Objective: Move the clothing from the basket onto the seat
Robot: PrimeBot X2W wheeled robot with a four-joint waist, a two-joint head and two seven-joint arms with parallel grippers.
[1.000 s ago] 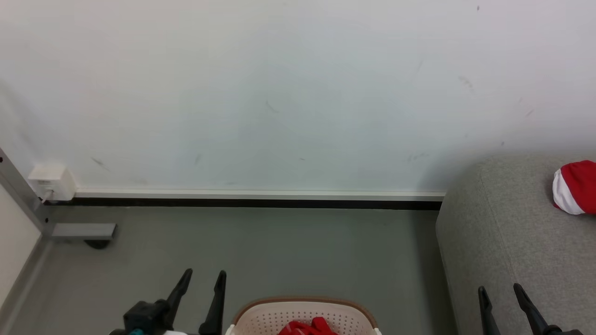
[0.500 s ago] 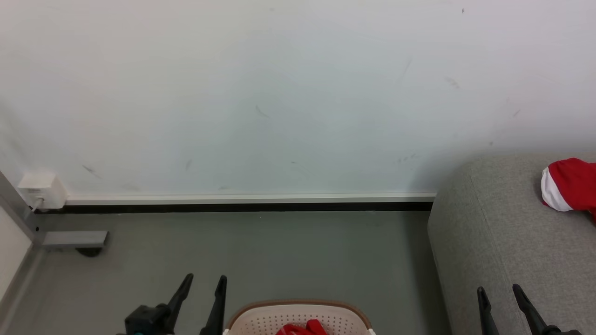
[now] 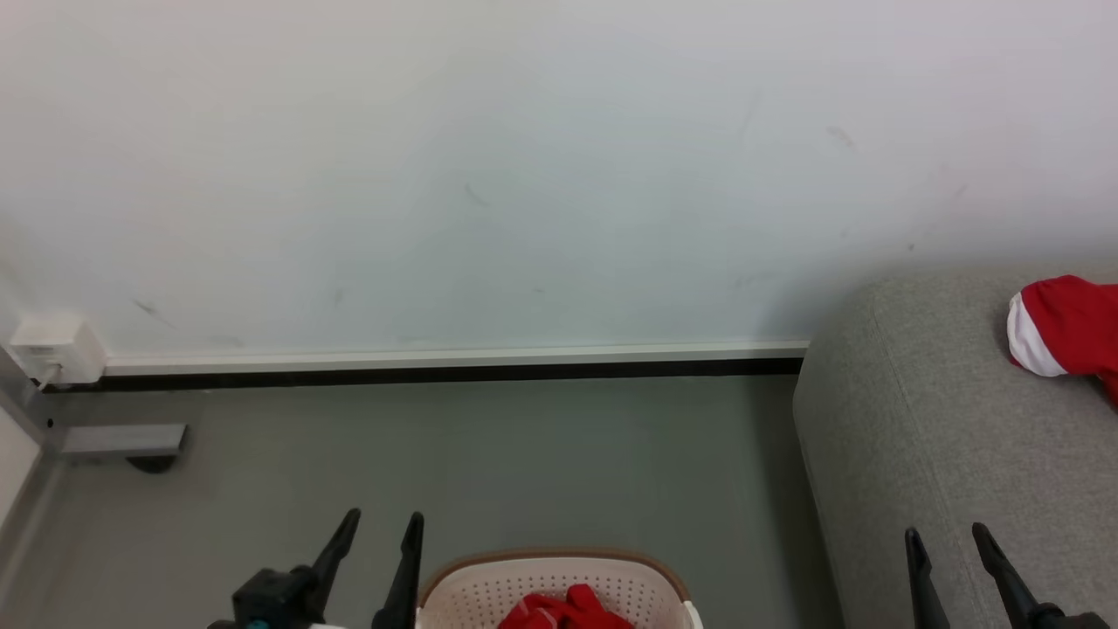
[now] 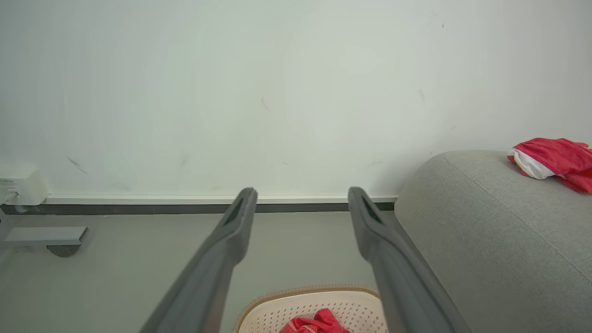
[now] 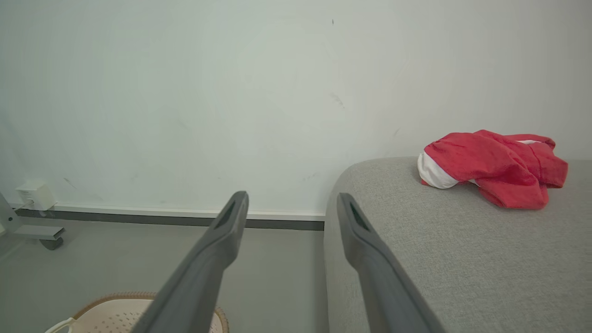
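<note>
- Here, the left tool (image 3: pixel 384 515) stands at the lower left of the head view, fingers spread wide and holding nothing, just beside the basket's left side.
- The right tool (image 3: pixel 944 530) is at the lower right, also open and empty, its fingers in front of the seat's grey fabric.
- The basket (image 3: pixel 550 559) sits on the floor (image 3: pixel 489 454) at the bottom middle, cut off by the picture's edge; its brown rim and perforated cream wall show.
- Red clothing (image 3: pixel 563 611) lies bunched inside the basket, below the rim.
- The seat (image 3: pixel 917 419) fills the right side, its rounded end near the wall (image 3: pixel 524 157) and just to the right of the basket.
- A red garment (image 3: pixel 1061 323) with a white band lies crumpled on top of the seat, well apart from both tools; the right wrist view shows it (image 5: pixel 490 169) resting toward the back.
- A baseboard (image 3: pixel 437 360) runs along the foot of the wall.
- A white box (image 3: pixel 54 348) sits on the wall at the far left, above a grey bracket (image 3: pixel 122 438) on the floor.
</note>
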